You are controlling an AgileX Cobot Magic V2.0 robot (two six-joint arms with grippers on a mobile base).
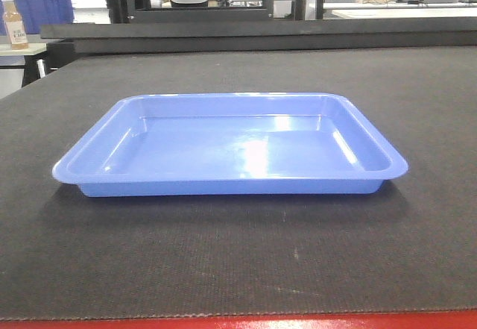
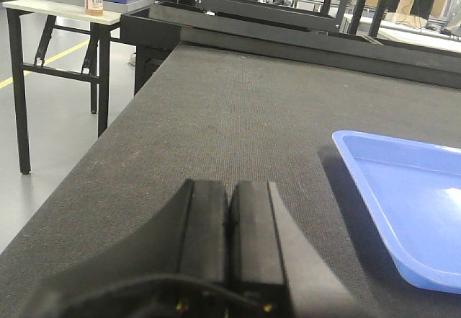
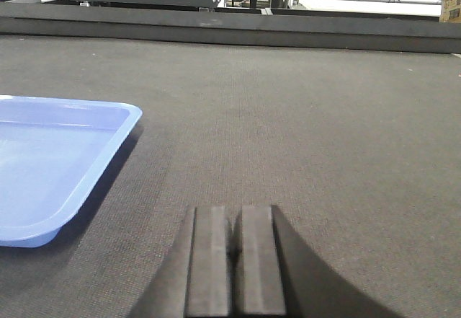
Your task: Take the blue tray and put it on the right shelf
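Glossy rounded blue tray [image 1: 231, 150], woven mat [image 1: 238, 269]

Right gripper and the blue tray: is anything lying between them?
Nothing. In the right wrist view, only bare black mat separates the shut right gripper from the blue tray.

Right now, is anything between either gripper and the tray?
Nothing visible. Only bare mat lies between the left gripper and the tray, and likewise for the right gripper. The shelf is out of view.
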